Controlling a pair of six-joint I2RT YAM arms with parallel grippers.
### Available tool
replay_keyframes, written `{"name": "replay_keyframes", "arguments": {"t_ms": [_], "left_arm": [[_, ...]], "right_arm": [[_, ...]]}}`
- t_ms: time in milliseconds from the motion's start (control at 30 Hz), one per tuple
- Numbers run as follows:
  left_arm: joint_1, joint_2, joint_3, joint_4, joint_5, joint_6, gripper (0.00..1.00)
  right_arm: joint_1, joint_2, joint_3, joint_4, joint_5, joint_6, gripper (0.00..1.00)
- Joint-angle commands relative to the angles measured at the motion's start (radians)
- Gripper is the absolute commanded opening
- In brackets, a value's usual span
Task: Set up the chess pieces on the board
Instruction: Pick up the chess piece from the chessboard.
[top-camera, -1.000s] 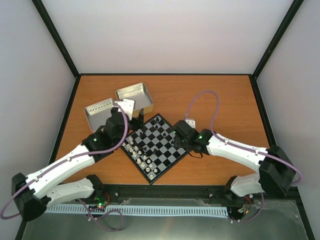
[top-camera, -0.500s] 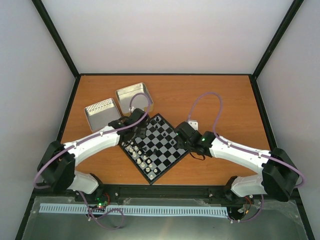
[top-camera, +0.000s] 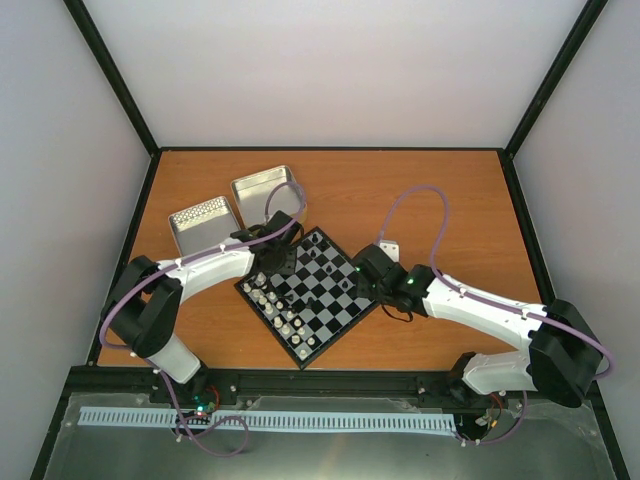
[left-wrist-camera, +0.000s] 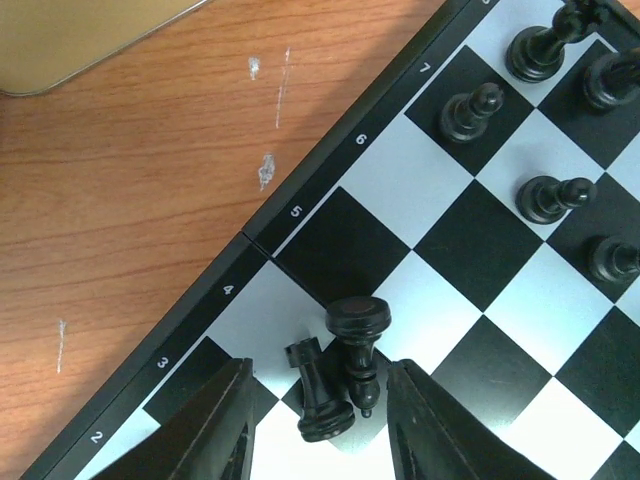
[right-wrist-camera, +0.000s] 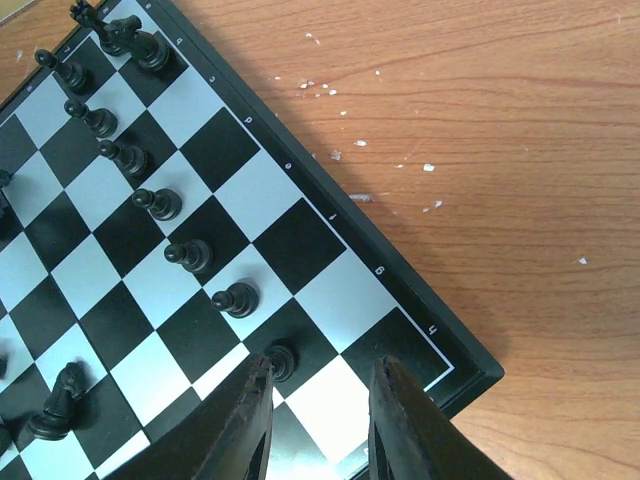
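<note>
Left claw (left-wrist-camera: 320, 366), half open, straddles two black pieces (left-wrist-camera: 318, 395) by the board's (left-wrist-camera: 455, 245) numbered edge, which look light, slick and tippy, so pinch mid-stem; right claw (right-wrist-camera: 322, 362) hangs part-open, empty.

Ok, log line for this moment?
left gripper: open around two black pieces, one toppled | right gripper: open, empty, over board corner

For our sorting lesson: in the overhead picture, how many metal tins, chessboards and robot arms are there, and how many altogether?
Metal tins: 2
Chessboards: 1
Robot arms: 2
Total: 5
</note>
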Motion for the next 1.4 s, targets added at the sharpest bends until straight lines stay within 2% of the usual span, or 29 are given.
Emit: {"name": "replay_keyframes", "arguments": {"t_ms": [0, 133, 333, 1100, 1367], "left_arm": [[0.004, 0.006, 0.034, -0.015, -0.016, -0.023, 0.36], [0.005, 0.012, 0.023, -0.025, -0.044, -0.033, 0.32], [0.004, 0.029, 0.003, -0.006, -0.006, -0.031, 0.29], [0.004, 0.067, -0.032, 0.025, 0.035, -0.036, 0.28], [0.004, 0.033, -0.039, 0.027, 0.05, -0.019, 0.17]], "right_arm": [[-0.011, -0.021, -0.013, 0.012, 0.029, -0.005, 0.28], [-0.012, -0.016, -0.013, 0.013, 0.027, -0.006, 0.28], [-0.013, -0.009, -0.013, 0.014, 0.024, -0.003, 0.28], [-0.013, -0.003, -0.011, 0.008, 0.019, 0.005, 0.28], [-0.013, -0.009, -0.008, 0.01, 0.015, 0.006, 0.28]]}}
